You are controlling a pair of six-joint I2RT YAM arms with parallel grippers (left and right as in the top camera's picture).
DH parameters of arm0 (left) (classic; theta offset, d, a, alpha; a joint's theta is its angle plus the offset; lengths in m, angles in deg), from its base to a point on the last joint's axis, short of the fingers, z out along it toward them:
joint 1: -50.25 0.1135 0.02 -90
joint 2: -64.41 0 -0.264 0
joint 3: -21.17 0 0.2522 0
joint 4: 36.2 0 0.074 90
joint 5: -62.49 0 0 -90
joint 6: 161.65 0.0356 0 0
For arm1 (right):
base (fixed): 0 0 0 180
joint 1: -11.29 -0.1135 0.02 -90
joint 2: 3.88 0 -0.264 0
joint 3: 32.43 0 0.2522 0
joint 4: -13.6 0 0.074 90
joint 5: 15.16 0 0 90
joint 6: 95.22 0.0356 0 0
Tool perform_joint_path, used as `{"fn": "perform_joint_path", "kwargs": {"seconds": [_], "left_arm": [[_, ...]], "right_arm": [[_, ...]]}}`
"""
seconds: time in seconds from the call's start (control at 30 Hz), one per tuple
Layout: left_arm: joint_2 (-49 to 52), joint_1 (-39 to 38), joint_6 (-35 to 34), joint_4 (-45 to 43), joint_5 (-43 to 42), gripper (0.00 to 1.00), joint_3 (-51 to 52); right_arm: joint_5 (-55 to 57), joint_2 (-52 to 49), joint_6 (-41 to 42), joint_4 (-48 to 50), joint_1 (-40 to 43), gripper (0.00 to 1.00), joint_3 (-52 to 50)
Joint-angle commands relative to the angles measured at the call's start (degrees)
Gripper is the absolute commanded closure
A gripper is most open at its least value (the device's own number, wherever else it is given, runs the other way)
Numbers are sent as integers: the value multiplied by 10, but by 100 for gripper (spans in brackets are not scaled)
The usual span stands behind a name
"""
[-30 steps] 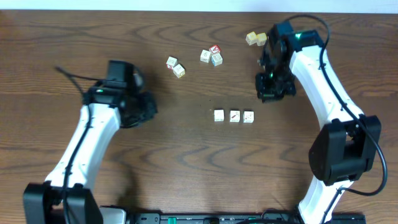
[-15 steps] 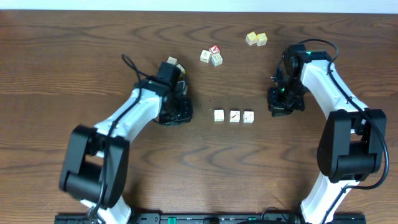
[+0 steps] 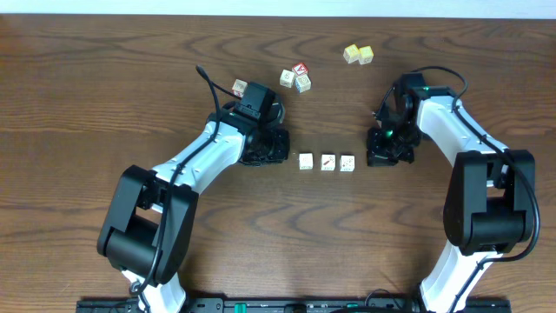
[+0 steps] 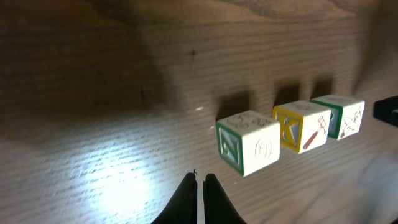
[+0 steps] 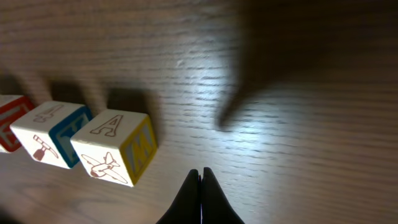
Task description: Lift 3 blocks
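The 3 blocks lie in a straight row on the counter, with slim gaps between them in the overhead view. The left end effector sits just beside the row's left end and the right end effector just beside its right end. Neither touches a block. Both are pinched fully together and hold nothing, as the left wrist view and right wrist view show.

The layout suggests a squeeze from both ends, and that is where I see trouble:

- **Narrow contact:** Each closed tip is thin. If it meets its end block off-centre, the green-edged block or the yellow-edged block is likely to twist instead of sliding straight.
- **Buckling:** With the gaps closing unevenly, the row could bow and the middle block pop sideways.
- **Weak clamp:** Only friction would carry the middle block, so it may drop out on the lift if the pressure is light.
- **Uneven arms:** If one arm rises faster, the row tilts and spills.
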Motion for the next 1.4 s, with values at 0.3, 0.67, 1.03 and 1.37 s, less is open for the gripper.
{"fn": "perform_joint_path", "kwargs": {"seconds": [0.3,0.67,1.03,1.37], "left_arm": [[60,-3,-57,-14,17,93,-12],[62,-3,-57,-33,-17,93,-12],[62,-3,-57,-33,-16,93,-12],[62,-19,-57,-33,-16,93,-11]], "right_arm": [[-40,-3,56,65,-15,99,-46],[-55,-3,67,95,-37,99,-52],[-56,-3,69,120,-51,99,-52],[-55,-3,124,130,-60,99,-52]]}}
